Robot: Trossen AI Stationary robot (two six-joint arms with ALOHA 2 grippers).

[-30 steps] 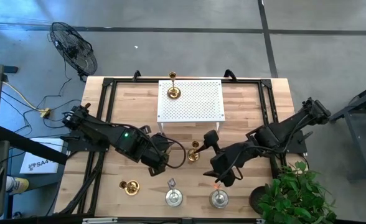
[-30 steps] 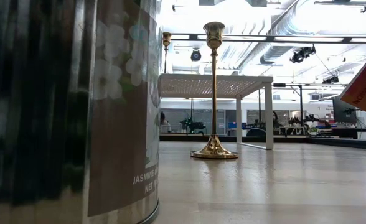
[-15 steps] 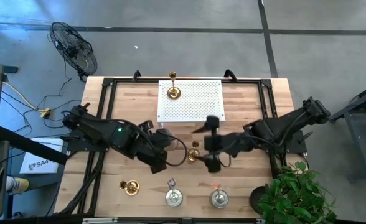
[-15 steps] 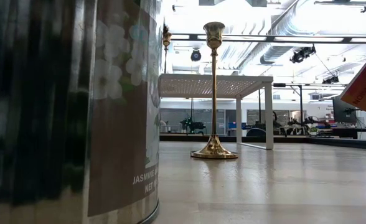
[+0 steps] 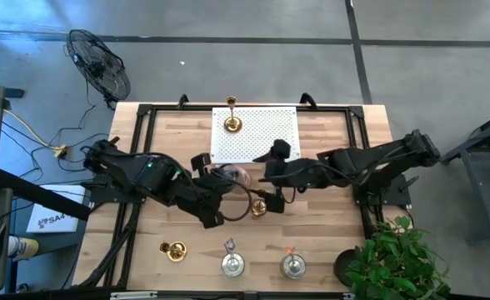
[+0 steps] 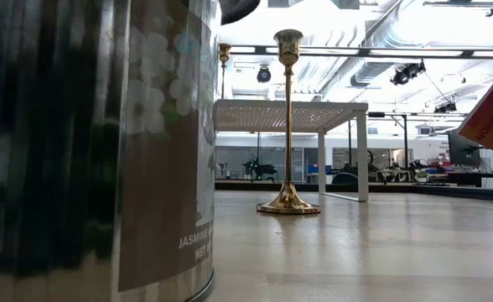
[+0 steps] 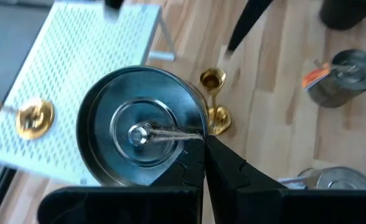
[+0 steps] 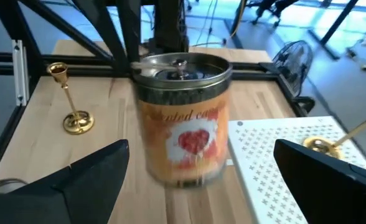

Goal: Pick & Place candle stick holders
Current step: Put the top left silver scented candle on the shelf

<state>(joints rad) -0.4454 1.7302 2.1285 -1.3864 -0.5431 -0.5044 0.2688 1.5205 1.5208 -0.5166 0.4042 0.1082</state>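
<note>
left gripper [image 7: 203,140] clenched on candle tin [image 7: 139,134] wick by white rack [image 5: 257,133] | right gripper [image 8: 198,177] wide open facing tin | risk: wick slips, tin drops onto gold holder [image 5: 259,206]

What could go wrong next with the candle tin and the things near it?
1. The left gripper holds the round silver candle tin only by its thin wick; the tin may swing or slip out.
2. The open right gripper faces the tin; a push could tear it loose.
3. The slim gold candle stick holder stands close by and may be knocked over.
</note>
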